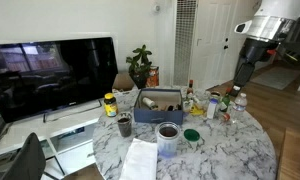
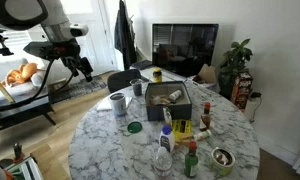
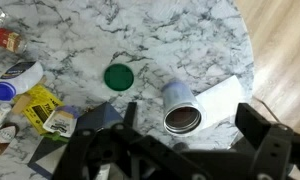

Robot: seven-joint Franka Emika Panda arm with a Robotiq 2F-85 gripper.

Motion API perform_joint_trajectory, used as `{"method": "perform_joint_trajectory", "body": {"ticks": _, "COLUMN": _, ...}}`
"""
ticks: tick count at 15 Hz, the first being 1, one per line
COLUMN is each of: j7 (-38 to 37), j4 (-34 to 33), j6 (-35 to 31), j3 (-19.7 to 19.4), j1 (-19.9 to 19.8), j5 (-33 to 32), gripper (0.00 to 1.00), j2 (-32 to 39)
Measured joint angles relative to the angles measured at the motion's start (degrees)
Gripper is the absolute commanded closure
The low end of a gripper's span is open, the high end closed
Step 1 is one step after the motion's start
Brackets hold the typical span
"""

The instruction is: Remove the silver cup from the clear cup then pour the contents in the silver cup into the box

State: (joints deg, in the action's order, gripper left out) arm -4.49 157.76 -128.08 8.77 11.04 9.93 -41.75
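Observation:
The silver cup sits nested in the clear cup on the marble table, beside a white paper. The pair also shows in both exterior views. The blue-grey box stands mid-table with items inside. My gripper hangs high, above the table, well away from the cups. In the wrist view the gripper is open and empty, its fingers framing the cups far below.
A green lid lies near the cups, and a white paper lies beside them. A small dark grey cup, bottles and jars crowd the table. A TV and a plant stand behind.

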Motion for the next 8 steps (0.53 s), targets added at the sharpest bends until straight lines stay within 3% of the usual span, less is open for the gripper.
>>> {"method": "perform_joint_trajectory", "body": {"ticks": 8, "j7": 0.0, "j4": 0.6, "j6": 0.0, "j3": 0.0, "j1": 0.0, "j5": 0.0, "gripper": 0.0, "j2": 0.4}}
